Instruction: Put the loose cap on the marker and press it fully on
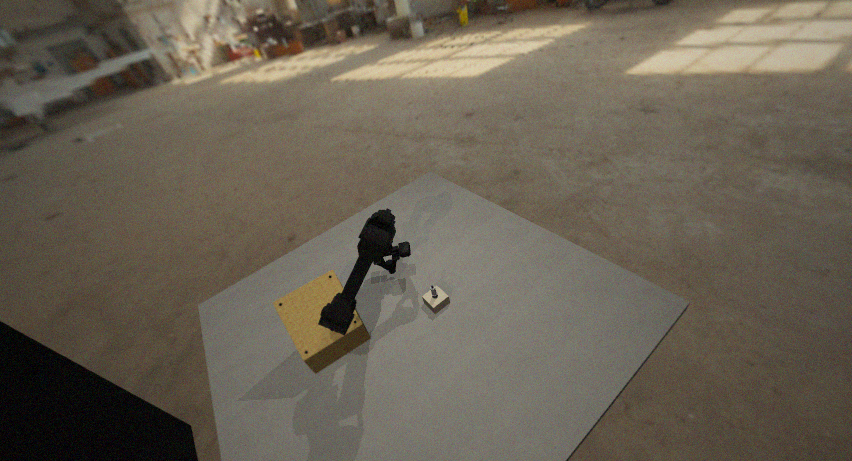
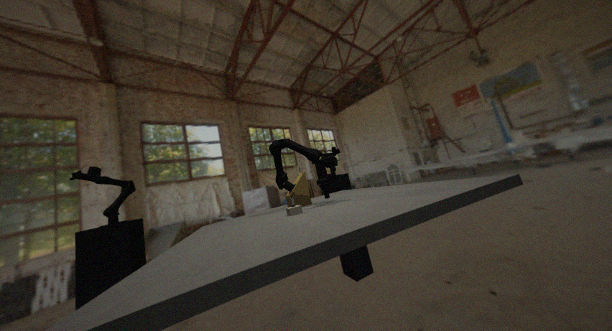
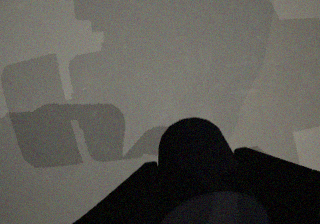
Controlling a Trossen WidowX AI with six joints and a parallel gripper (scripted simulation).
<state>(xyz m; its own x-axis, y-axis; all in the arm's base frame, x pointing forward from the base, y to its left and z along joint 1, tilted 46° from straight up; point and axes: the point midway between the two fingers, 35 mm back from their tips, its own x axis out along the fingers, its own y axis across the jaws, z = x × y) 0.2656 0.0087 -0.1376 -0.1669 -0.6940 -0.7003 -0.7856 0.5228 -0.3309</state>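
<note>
Clenched on the dark cap (image 3: 195,164), the claw (image 3: 200,211) points down at the grey worktop (image 3: 167,24), its two black fingers pressed against the cap's sides in the wrist view. From above, the claw (image 1: 390,266) hangs low at the end of the bent black arm (image 1: 360,267), which rises from a yellow base plate (image 1: 301,320) on the worktop (image 1: 536,350). Well apart from the claw, the marker (image 1: 434,291) stands upright in its small pale holder block (image 1: 436,301), uncapped, near the middle of the worktop.
</note>
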